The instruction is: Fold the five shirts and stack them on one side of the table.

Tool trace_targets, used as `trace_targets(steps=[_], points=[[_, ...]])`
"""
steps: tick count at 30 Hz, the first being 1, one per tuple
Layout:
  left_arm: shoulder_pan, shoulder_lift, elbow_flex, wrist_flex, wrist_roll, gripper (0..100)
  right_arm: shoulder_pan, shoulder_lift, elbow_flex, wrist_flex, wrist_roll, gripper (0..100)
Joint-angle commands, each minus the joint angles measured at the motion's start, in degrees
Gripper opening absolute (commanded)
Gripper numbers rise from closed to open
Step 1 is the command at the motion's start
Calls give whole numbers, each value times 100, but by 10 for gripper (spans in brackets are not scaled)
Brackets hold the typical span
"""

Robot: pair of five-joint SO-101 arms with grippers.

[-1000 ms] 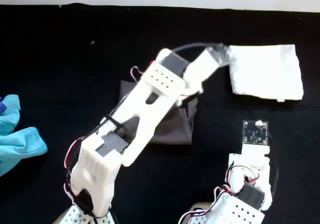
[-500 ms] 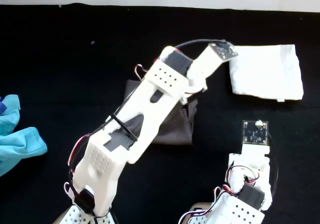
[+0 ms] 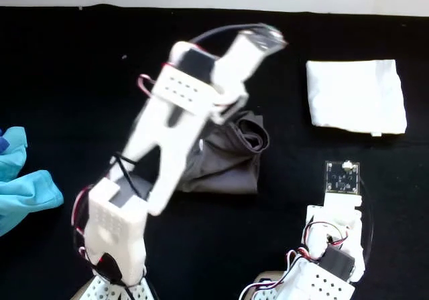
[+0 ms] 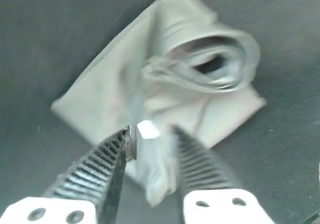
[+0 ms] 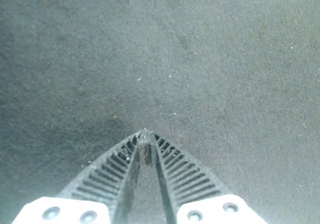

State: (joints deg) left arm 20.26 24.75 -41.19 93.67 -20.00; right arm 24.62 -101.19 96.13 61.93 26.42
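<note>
Swung off toward 11 o'clock, the left arm no longer points at the white shirt. Its wrist has pulled back and now sits above the far edge of the grey shirt. That shirt was half covered a moment ago; more of it shows now, and its 1 o'clock corner has curled into a loose roll. The white shirt and the right arm have not shifted.

The white shirt lies folded square at 2 o'clock on the worktop, which looks like the start of the stack. Crumpled blue shirts wait at 9 o'clock, apparently the pile not yet dealt with. The grey one sits near the middle, where both arms can likely reach it. The right arm is parked at 5 o'clock, seemingly to keep out of the way. The right gripper has its fingers pressed together on nothing, over bare worktop.

The left gripper has its fingers apart and empty. The grey shirt lies under and beyond their tips, with the roll well ahead of them. The tips do not touch the cloth. The fold looks unfinished and will probably need flattening.
</note>
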Motion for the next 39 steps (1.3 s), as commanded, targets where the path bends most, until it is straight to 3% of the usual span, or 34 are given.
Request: trace_targets(steps=[1, 8, 15, 20, 28, 34, 39], points=[[-418, 277, 119, 18, 35, 23, 4, -75, 708, 31, 26, 7], [-163, 1358, 136, -141, 44, 9, 4, -75, 708, 31, 26, 7], [708, 1815, 145, 246, 510, 9, 4, -75, 708, 31, 26, 7], [1174, 1244, 163, 695, 527, 9, 4, -75, 708, 31, 26, 7], [963, -444, 400, 712, 492, 9, 4, -75, 708, 31, 26, 7], [321, -514, 1516, -527, 492, 9, 4, -75, 708, 31, 26, 7], [180, -92, 2440, -1495, 492, 9, 4, -75, 708, 31, 26, 7]])
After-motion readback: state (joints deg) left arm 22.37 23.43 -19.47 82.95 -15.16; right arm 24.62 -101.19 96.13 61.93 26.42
